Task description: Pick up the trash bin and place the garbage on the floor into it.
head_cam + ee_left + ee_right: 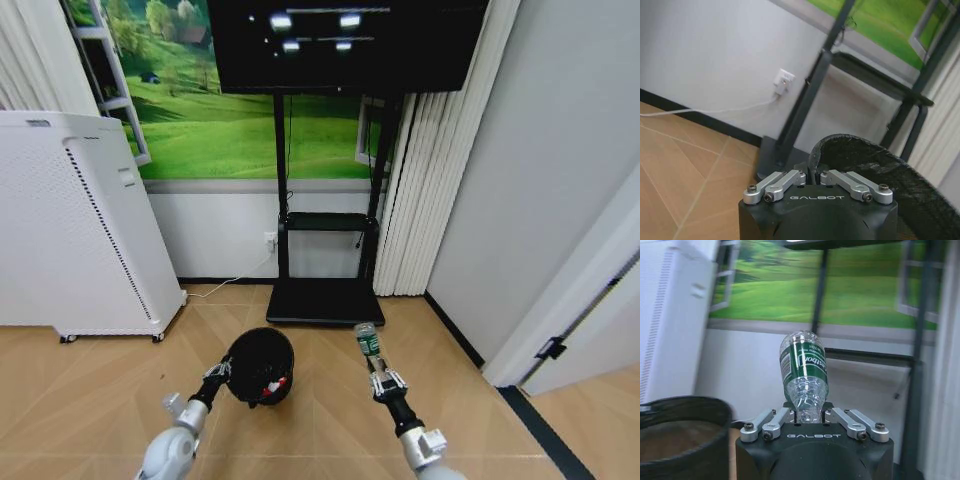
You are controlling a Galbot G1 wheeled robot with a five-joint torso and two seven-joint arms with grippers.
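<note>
The black mesh trash bin (261, 366) hangs above the floor (110, 390), held by its rim in my left gripper (221, 371), which is shut on it. In the left wrist view the bin's rim (850, 145) curves just past the left gripper (811, 176). Red-and-white garbage (270, 383) lies inside the bin. My right gripper (378, 374) is shut on a small green-labelled clear bottle (367, 341), held roughly level to the right of the bin. In the right wrist view the bottle (804, 372) stands out of the right gripper (810, 416), with the bin (682, 435) beside it.
A tall white perforated appliance on wheels (75, 230) stands at the left. A black TV stand (325, 295) with a flat base is straight ahead against the wall, white curtains (425, 190) to its right. A white cable (225, 280) runs along the floor to a wall socket (784, 80).
</note>
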